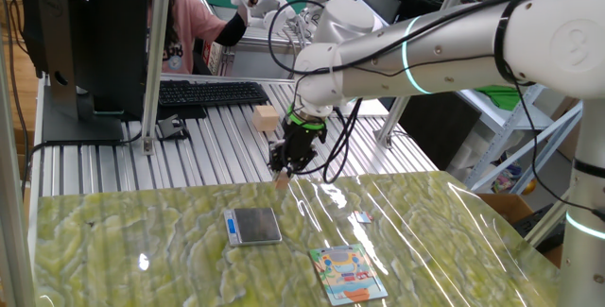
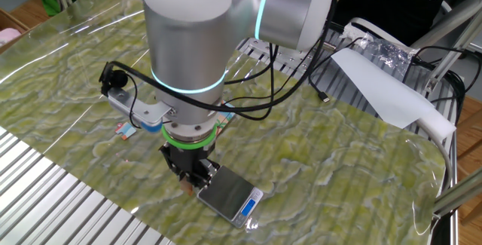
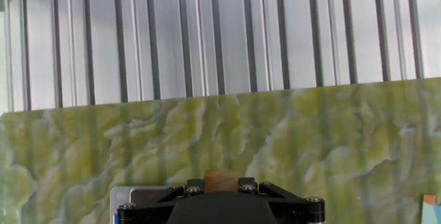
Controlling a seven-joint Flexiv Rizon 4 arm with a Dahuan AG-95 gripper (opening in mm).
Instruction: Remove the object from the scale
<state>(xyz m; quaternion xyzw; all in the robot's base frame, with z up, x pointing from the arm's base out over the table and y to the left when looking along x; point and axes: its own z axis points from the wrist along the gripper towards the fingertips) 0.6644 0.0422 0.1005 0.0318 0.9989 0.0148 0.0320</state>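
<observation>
My gripper (image 1: 281,177) is shut on the small tan-brown wooden cube (image 1: 281,180) and holds it well above the green marbled mat, behind the scale. The cube also shows between the jaws in the hand view (image 3: 220,180) and at the gripper's tip (image 2: 188,187) in the other fixed view. The scale (image 1: 254,225) is a flat dark platform with a silver-grey edge; its platform is bare. It lies beside the gripper in the other fixed view (image 2: 228,197), and its corner shows in the hand view (image 3: 138,197).
A colourful picture card (image 1: 348,274) lies near the mat's front edge. A larger pale wooden block (image 1: 267,118) sits on the ribbed metal table (image 1: 217,146) behind the mat. A keyboard (image 1: 208,93) and monitor stand lie farther back. A small tag (image 1: 364,217) lies on the mat.
</observation>
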